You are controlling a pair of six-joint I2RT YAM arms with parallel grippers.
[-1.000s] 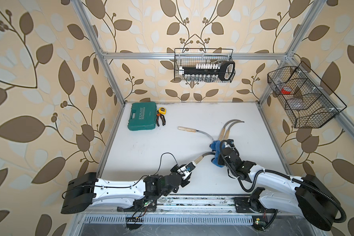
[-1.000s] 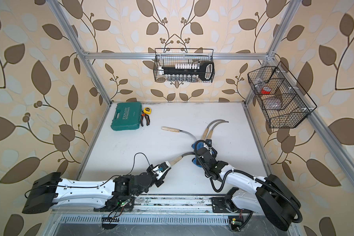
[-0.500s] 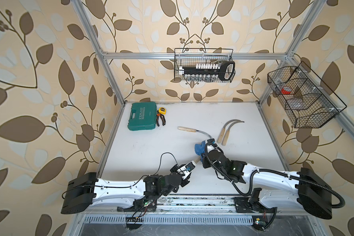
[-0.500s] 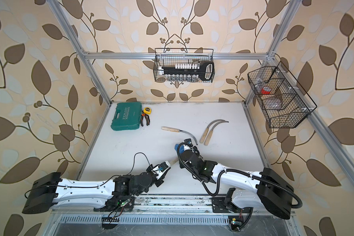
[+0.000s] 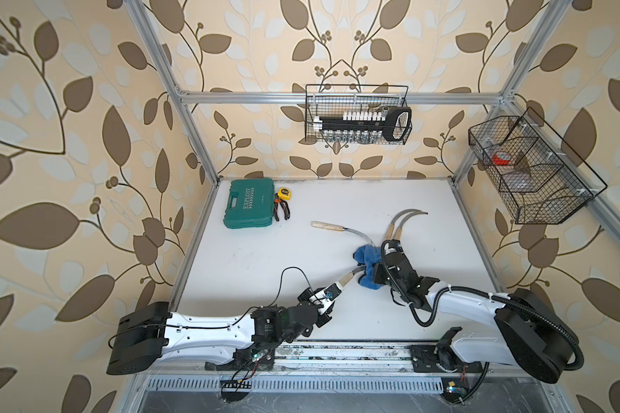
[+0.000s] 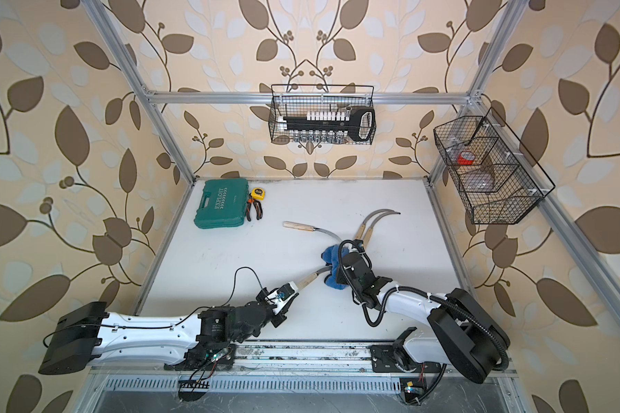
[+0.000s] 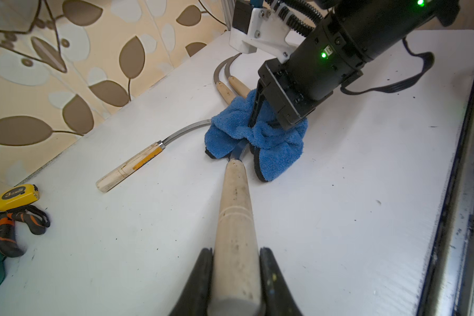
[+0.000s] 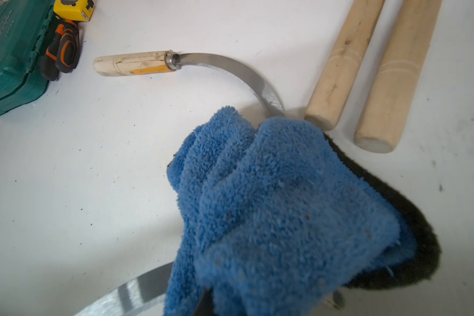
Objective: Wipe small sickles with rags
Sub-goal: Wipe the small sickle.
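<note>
Claws first: the left gripper [image 7: 236, 254] pinches one sickle [image 7: 234, 208] by its wooden handle, low in the frame, to steady the blade [image 8: 137, 296]. The right gripper [image 7: 257, 120] squeezes the blue rag [image 7: 274, 147] bunched over that blade, probably touching it. Three more sickles [image 5: 342, 231] lie just above.

- left arm [image 5: 208, 330]: white and black, stretched low, reaching forward and inward.
- left hand [image 7: 236, 276]: black fingers clamped either side of a pale wooden sickle handle [image 7: 234, 213].
- right arm [image 5: 469, 304]: elbow bent, wrist pitched steeply downward.
- right hand [image 7: 259, 117]: closed, pinching a bunched blue microfibre cloth [image 7: 274, 147].
</note>
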